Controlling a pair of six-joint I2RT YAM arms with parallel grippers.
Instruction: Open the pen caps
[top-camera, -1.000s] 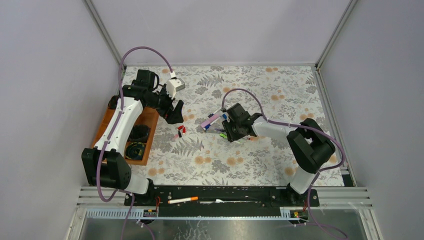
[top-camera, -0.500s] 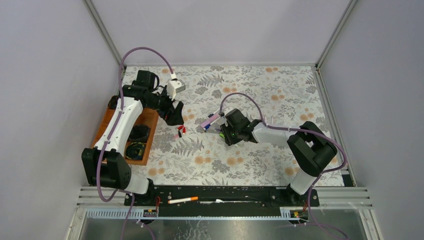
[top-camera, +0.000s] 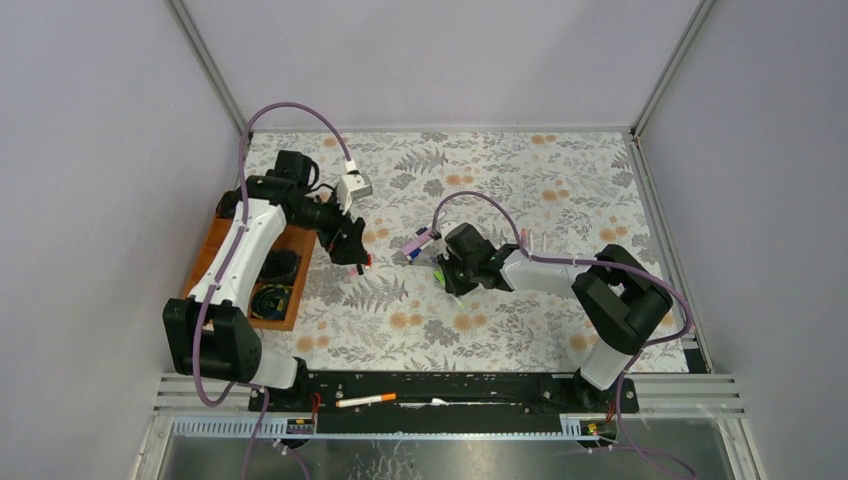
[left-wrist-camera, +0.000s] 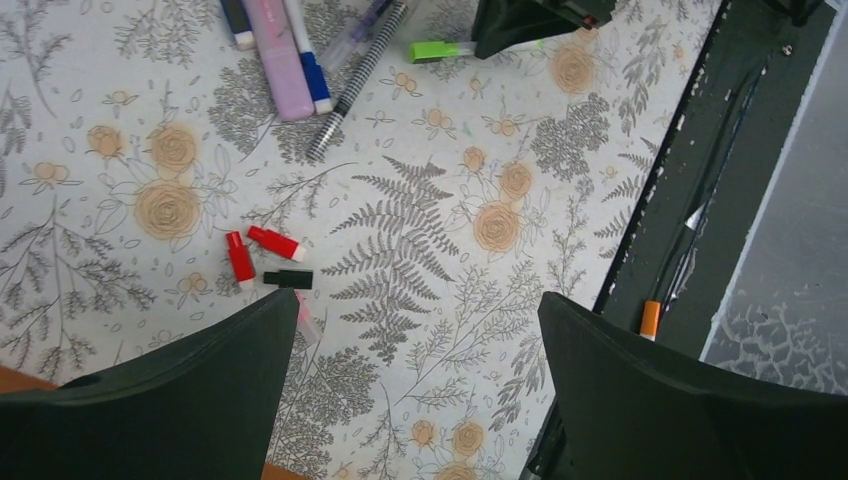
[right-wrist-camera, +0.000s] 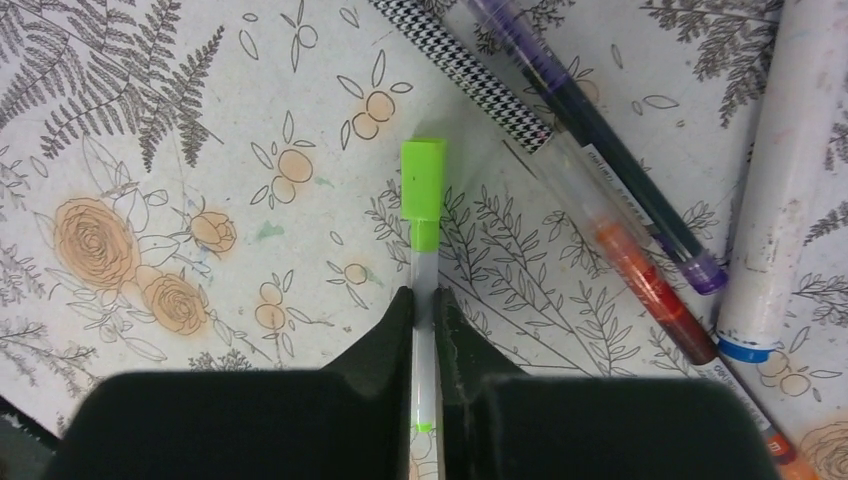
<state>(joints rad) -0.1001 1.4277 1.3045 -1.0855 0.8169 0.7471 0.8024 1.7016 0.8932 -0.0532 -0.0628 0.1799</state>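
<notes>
My right gripper (right-wrist-camera: 424, 300) is shut on the white barrel of a pen, and its green pen cap (right-wrist-camera: 423, 180) sticks out in front of the fingertips, still on the pen. In the top view this right gripper (top-camera: 447, 272) sits at the table's middle, next to the other pens (top-camera: 418, 243). My left gripper (left-wrist-camera: 415, 310) hangs open above the floral cloth with nothing between its fingers. Loose pen caps lie by its left finger: two red ones (left-wrist-camera: 239, 258) (left-wrist-camera: 274, 241), a black one (left-wrist-camera: 288, 279) and a pink one (left-wrist-camera: 307, 322) half hidden by the finger.
A pink highlighter (left-wrist-camera: 275, 55), a houndstooth pen (left-wrist-camera: 355, 85) and several more pens (right-wrist-camera: 640, 270) lie close to the held pen. A wooden tray (top-camera: 296, 240) with dark objects stands at the left under my left arm. An orange-tipped pen (top-camera: 365, 400) rests on the black base rail.
The right gripper shifted a little left and nearer and closed on the green-capped pen. The left gripper moved a little nearer, over the loose caps.
</notes>
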